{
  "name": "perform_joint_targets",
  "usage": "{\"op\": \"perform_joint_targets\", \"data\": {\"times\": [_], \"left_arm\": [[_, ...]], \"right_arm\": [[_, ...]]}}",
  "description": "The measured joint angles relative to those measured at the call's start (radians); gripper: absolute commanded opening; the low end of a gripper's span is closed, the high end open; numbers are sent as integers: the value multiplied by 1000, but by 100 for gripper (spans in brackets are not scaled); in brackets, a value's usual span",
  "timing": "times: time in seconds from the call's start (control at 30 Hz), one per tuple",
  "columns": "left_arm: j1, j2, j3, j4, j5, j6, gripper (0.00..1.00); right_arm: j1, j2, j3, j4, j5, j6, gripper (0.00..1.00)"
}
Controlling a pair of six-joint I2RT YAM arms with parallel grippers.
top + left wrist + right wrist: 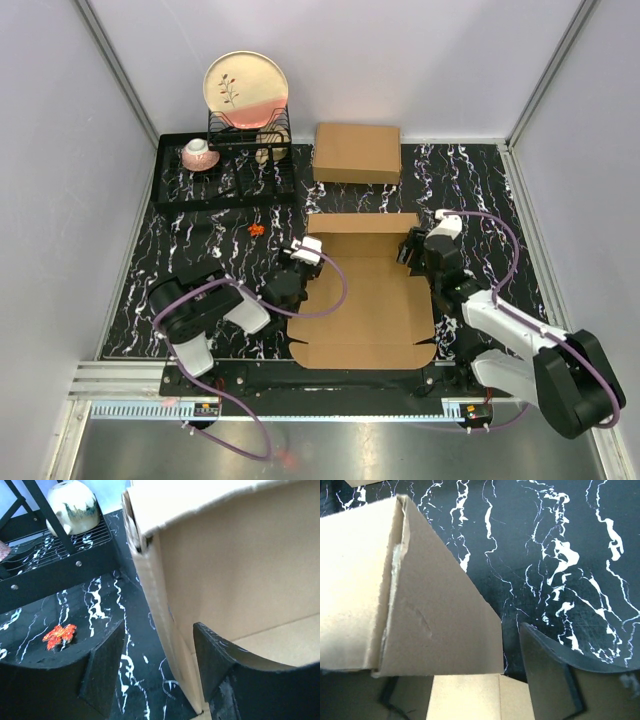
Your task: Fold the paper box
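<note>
Left gripper (156, 655) and right gripper (410, 250) stand released, each straddling a raised wall of the paper box (365, 300); wall-raising looks complete, next move probably calls for regripping the front flap

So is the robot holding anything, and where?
Nothing is held. The left gripper stands open astride the plain brown cardboard box's left wall; the right gripper is open beside its right wall.

Brown paper box (365, 300), blk/white-veined marble table (200, 245), cream-pink plate (246, 88), orange-red scrap (257, 229)
</note>
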Motion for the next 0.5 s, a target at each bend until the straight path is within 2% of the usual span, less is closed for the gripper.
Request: {"op": "perform_joint_targets", "data": {"times": [0.03,0.07,0.2,0.5], "left_arm": [[-10,-1,-7,0,-14,9,65],[-21,-3,-16,-2,-31,21,66],[-43,-27,-42,-8,-72,53,69],[-70,-125,-67,-10,-140,108,73]], "right_arm": [[0,-18,2,-21,0,6,77],[-1,-35,7,-45,1,7,85],[-1,-115,32,-143,5,20,95],[-1,-323,100,-351,-34,29,100]]}}
